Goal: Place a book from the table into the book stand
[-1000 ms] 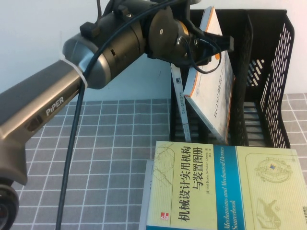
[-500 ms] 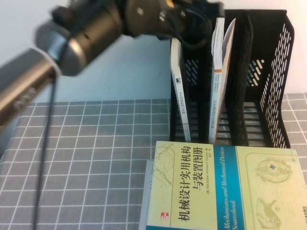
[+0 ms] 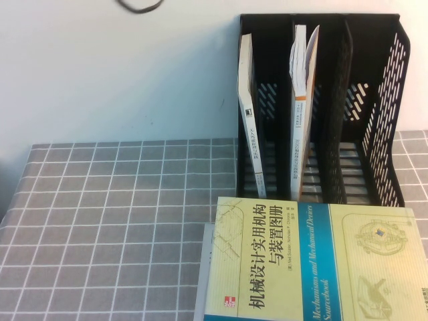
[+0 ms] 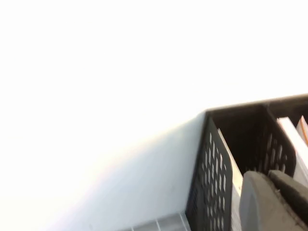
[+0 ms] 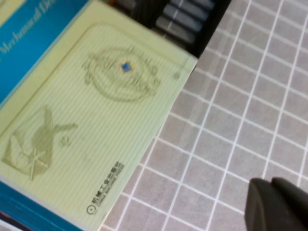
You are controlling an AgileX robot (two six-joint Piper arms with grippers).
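High view: black book stand point(image 3: 374, 107) with 3 slots sits at the far right of the bench point(image 3: 120, 221), which is covered in a grey grid cloth. A white book point(image 3: 248, 120) stands upright in the stand's left slot. A second book with an orange band on its spine point(image 3: 301, 114) stands in the middle slot, leaning slightly, pages fanned a little at the top. The right slot holds nothing visible. A large yellow-green and blue book point(image 3: 314, 261) lies flat on the bench just in front of the stand, atop a grey one whose edge shows on its left side. Neither arm shows in this view; only a loop of cable point(image 3: 139, 7) at the top edge.

Left wrist view: left gripper point(image 4: 274, 202) is raised beside the upper rim of the stand, near its perforated side wall; jaws state: cannot tell.

Right wrist view: right gripper point(image 5: 276, 204) hovers over the grid cloth beside the flat book's corner; jaws: cannot tell.
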